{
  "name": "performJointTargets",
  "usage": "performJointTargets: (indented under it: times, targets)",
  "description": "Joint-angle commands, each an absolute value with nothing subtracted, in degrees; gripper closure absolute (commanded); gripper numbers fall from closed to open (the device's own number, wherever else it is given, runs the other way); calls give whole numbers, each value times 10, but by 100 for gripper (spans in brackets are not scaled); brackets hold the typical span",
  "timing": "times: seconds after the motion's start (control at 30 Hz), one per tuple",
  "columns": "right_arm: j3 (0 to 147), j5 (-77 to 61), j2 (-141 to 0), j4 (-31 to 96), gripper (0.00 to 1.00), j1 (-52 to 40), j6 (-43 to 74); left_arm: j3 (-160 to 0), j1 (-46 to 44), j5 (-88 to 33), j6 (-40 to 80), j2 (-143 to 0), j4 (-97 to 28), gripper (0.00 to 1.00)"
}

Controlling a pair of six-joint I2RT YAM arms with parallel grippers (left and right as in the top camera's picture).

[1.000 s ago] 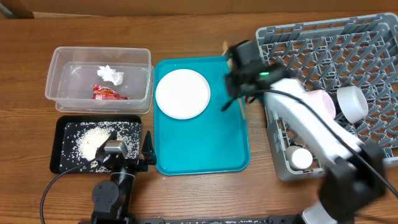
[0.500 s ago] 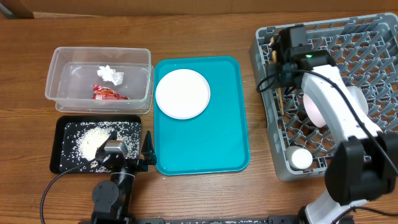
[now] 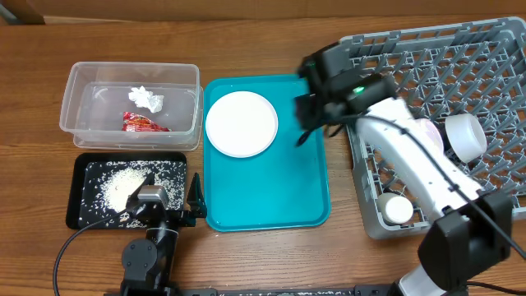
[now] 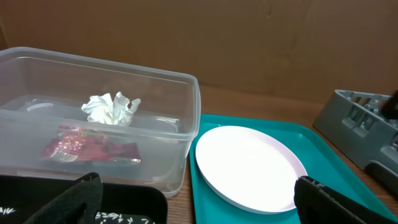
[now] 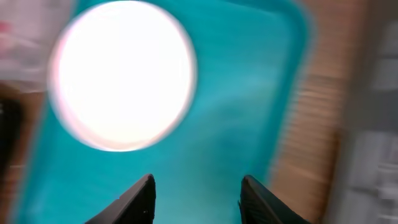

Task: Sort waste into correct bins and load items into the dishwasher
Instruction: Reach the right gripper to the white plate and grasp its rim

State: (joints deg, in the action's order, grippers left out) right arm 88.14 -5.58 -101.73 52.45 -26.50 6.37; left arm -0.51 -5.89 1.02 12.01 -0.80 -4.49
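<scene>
White plate [image 3: 241,123] next in line; right fingers [image 5: 140,199] back over the teal tray [image 3: 271,193].
These fingers stand about half open and empty, the plate just ahead of them, seemingly lining up a rim grasp. Half a second earlier they hung over the grey rack [image 3: 460,57] with the chopsticks. Left fingers [image 4: 74,202], wide and empty, rest short of the plate, leaving room.

Overhead top-down; wrist views toward plate [image 3: 241,123]
</scene>
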Motion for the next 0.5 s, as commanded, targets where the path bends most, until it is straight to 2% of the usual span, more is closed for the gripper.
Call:
performJointTargets:
  times: [0.0, 0.2, 0.3, 0.33, 0.47]
  targets:
    - [878, -73, -1048, 485, 47, -300, 200, -3, -56, 4, 124, -4, -44, 0]
    - [868, -21, -1123, 442, 47, -315, 332, -3, -56, 4, 124, -4, -44, 0]
    - [868, -23, -1161, 421, 48, -314, 337, -3, -56, 4, 124, -4, -44, 0]
    - [868, -23, -1172, 416, 49, -314, 337, -3, -56, 4, 124, -4, -44, 0]
    - [867, -31, -1207, 407, 65, -318, 349, -3, -56, 4, 124, -4, -44, 0]
